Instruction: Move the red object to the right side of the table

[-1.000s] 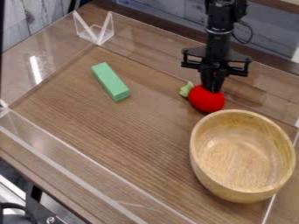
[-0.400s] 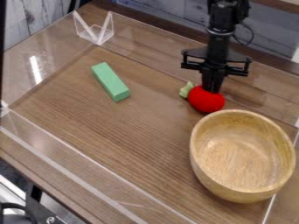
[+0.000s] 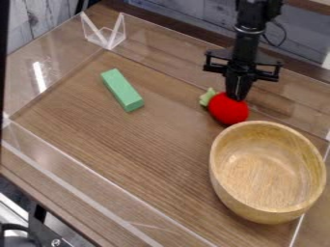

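The red object [image 3: 231, 109], a small roundish toy with a green leafy cap on its left, rests on the table [image 3: 116, 154] right of centre, just behind the wooden bowl. My black gripper [image 3: 242, 93] points straight down over it, its fingertips at the toy's top. The fingers look narrow and close together. Whether they pinch the toy or only hover at it is not clear from this view.
A large wooden bowl [image 3: 268, 170] stands at the front right, close to the red toy. A green rectangular block [image 3: 123, 89] lies left of centre. Low clear acrylic walls [image 3: 103, 32] border the tabletop, with a corner piece at the back left.
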You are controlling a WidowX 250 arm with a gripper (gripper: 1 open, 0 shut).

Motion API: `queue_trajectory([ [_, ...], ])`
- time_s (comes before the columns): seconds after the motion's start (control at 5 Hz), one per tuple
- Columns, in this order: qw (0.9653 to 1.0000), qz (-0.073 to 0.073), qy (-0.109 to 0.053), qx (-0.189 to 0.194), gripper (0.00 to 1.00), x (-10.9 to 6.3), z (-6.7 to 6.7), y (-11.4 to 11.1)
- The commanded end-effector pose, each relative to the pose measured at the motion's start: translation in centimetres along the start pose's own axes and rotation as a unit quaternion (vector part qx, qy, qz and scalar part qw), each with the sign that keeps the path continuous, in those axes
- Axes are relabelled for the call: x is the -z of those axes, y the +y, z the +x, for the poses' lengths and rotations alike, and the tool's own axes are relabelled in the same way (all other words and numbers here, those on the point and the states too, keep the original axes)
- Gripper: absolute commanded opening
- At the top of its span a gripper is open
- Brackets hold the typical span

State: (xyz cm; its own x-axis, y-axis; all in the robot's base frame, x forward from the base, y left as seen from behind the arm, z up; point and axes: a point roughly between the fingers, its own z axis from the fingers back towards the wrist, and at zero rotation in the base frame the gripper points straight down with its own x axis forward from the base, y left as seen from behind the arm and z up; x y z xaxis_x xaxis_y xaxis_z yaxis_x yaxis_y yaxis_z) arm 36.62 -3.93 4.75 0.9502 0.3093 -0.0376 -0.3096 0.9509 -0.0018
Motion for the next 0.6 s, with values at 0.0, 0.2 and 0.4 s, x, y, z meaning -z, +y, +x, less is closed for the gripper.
queue_trajectory([
  [0.0, 0.9994, -0.011, -0.033, -0.008, 1.00, -3.08, 1.20, 0.75],
  [0.2, 0.9991, -0.014, -0.038, 0.013, 1.00, -3.11, 1.18, 0.97],
  [0.4, 0.9982, -0.017, -0.044, 0.037, 1.00, -3.32, 1.11, 1.30],
])
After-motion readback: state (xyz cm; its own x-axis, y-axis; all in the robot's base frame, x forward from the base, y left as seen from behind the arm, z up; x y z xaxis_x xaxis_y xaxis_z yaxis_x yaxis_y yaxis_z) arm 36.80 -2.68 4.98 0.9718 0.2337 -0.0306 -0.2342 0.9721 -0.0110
